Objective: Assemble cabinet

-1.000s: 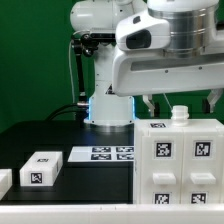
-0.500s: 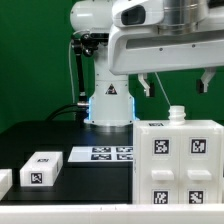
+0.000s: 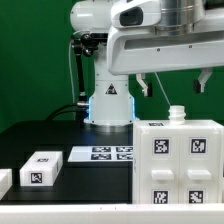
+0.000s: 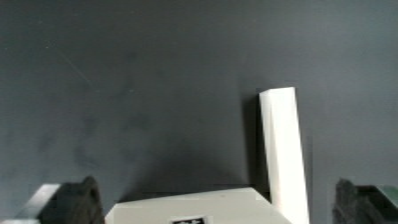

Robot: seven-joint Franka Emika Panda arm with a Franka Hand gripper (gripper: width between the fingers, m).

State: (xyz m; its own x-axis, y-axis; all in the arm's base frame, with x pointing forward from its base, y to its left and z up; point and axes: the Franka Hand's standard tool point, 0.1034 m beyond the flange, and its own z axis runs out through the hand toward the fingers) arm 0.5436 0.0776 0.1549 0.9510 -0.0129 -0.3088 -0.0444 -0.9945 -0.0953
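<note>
Two fingers (image 3: 147, 87) of the gripper (image 3: 174, 86) hang spread and empty, having risen clear of the cabinet (image 3: 180, 160). The cabinet stands at the exterior view's near right. In the wrist view, both fingertips flank the cabinet's top from above, touching nothing. I judge it released, with the arm free for another part.

Black worktop (image 3: 60, 138) carries the cabinet (image 3: 181, 166) at one front corner, the marker board (image 3: 105, 153) mid-worktop, and a block (image 3: 42, 168) and second block (image 3: 4, 182) toward the other front corner.
</note>
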